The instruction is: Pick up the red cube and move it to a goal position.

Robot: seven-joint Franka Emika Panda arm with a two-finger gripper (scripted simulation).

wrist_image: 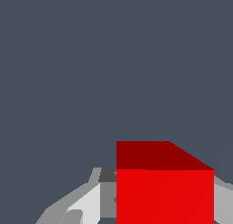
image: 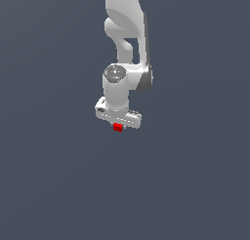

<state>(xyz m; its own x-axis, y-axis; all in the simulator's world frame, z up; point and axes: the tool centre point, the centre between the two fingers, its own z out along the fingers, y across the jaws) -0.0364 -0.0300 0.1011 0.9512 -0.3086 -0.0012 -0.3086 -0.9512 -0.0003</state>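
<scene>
1. In the exterior view the white arm [image: 124, 39] reaches down, and the hand [image: 118, 125] sits at its lower end.
2. The red cube [image: 117, 128] shows just beneath the hand's white bar.
3. In the wrist view the red cube [wrist_image: 164, 191] sits between grey fingers [wrist_image: 86, 202], which are clamped on its sides.

Glossy white rounded arm [image: 126, 34], dark grey joint trim.
</scene>
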